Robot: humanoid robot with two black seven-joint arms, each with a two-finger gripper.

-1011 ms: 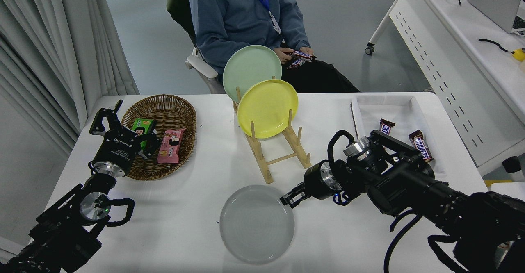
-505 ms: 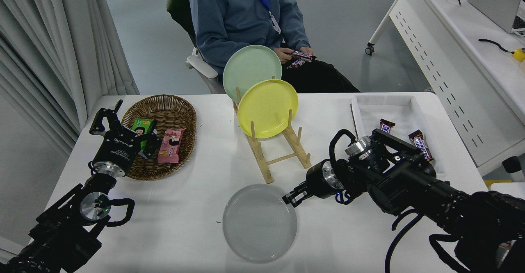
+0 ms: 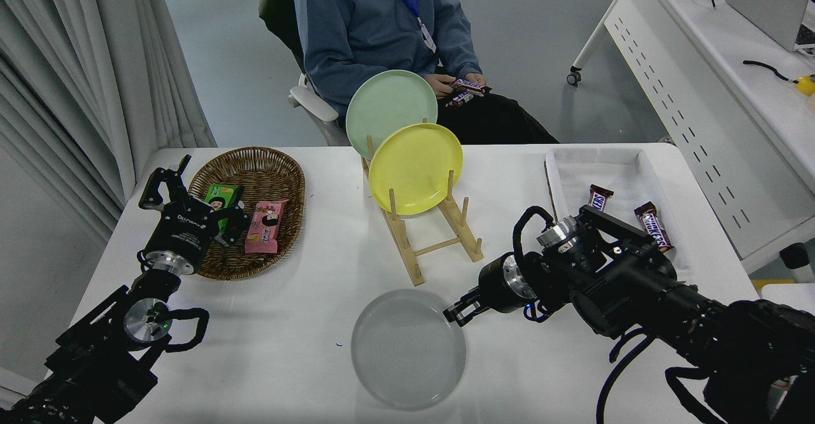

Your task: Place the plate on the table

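The light grey plate (image 3: 408,349) lies flat or nearly flat on the white table (image 3: 305,322), near its front edge and in front of the wooden rack. My right gripper (image 3: 456,314) comes in from the right and is shut on the plate's right rim. My left gripper (image 3: 167,181) is parked at the lower left beside the wicker basket, open and empty.
A wooden plate rack (image 3: 433,233) holds a yellow plate (image 3: 415,168) and a pale green plate (image 3: 388,102). A wicker basket (image 3: 255,163) holds two snack packs. A white tray (image 3: 573,163) at the right holds chocolate bars. A person sits at the far side.
My right gripper and the grey plate have shifted together slightly to the right and a little toward the front. The left arm has not moved.
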